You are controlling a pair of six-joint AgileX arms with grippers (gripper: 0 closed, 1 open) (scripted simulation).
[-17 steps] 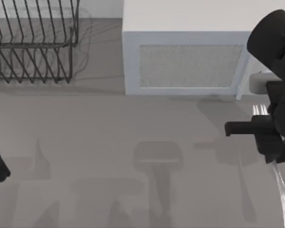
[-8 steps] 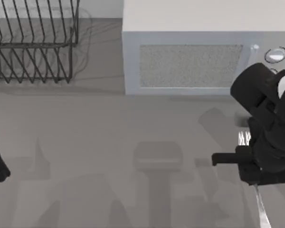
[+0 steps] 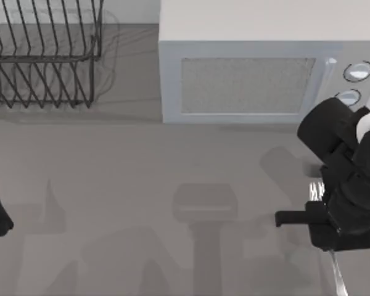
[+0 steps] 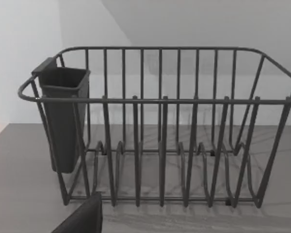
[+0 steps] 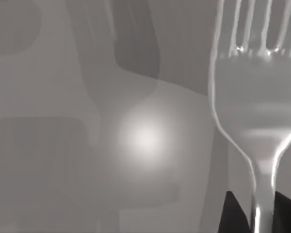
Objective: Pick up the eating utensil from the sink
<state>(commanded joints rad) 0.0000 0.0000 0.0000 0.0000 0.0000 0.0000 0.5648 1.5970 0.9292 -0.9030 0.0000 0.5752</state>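
Shown were one fork (image 3: pixel 317 190), one microwave (image 3: pixel 253 61), one wire dish rack (image 3: pixel 43 55) and two arms.

Grey desk (image 3: pixel 142 172), matte and crossed by soft shadows. At the back left, a dark wire rack (image 3: pixel 43 55) with a cup (image 4: pixel 63 116) hung on one end. At the back right, a white microwave (image 3: pixel 246 74), standing apart from the rack.

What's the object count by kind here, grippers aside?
Fork: 1, shut in the right gripper
Microwave: 1
Dish rack: 1
Cutlery cup on the rack: 1
Total: 4
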